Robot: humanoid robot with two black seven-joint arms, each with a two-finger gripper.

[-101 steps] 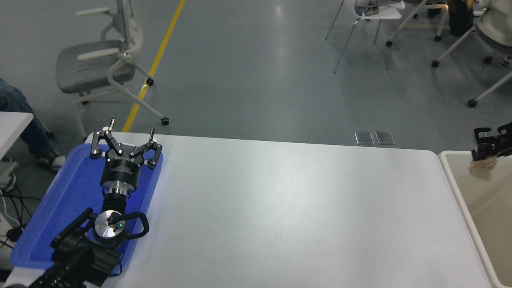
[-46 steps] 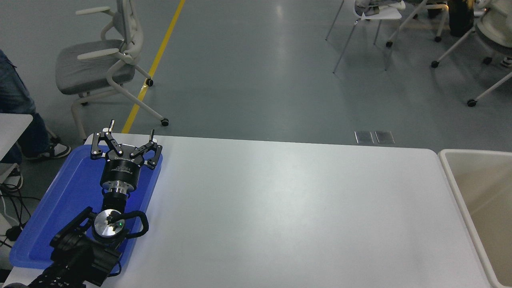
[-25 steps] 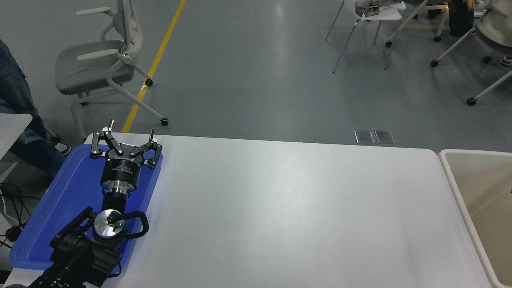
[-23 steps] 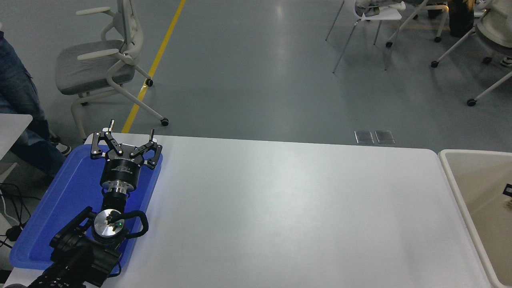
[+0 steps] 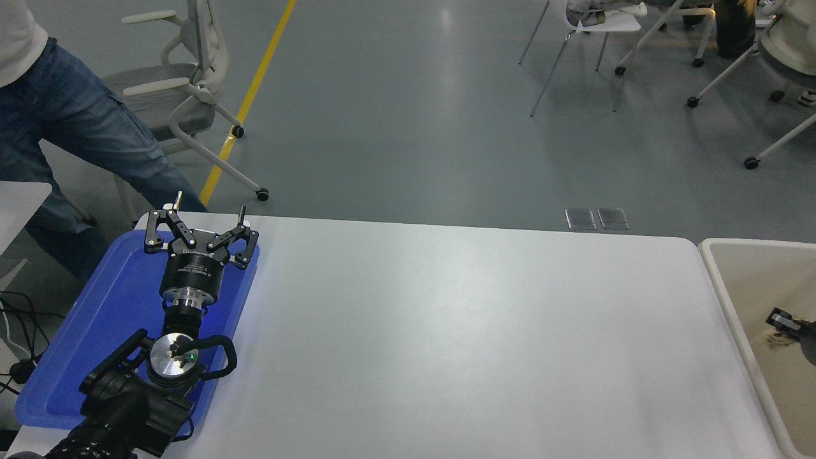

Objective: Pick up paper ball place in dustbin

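Note:
The dustbin [image 5: 719, 280] stands off the table's right end, with a white rounded rim and a beige inside. Only the black tip of my right gripper [image 5: 789, 322] shows at the right edge, low over the bin's inside. A small pale crumpled piece, seemingly the paper ball [image 5: 778, 338], lies just under that tip. I cannot tell whether it is held or loose. My left gripper [image 5: 196, 220] is open and empty, parked over the blue tray [image 5: 108, 319] at the lower left.
A person in blue jeans [image 5: 70, 121] stands at the far left, next to the table's far corner. A grey office chair [image 5: 166, 95] is behind them. More chairs stand on the floor at the top right. A white side table's corner [image 5: 19, 197] shows at the left edge.
My right gripper, earlier higher over the bin with the paper ball, left the view and has come back in lower, inside the bin. The person has stepped closer at the left.

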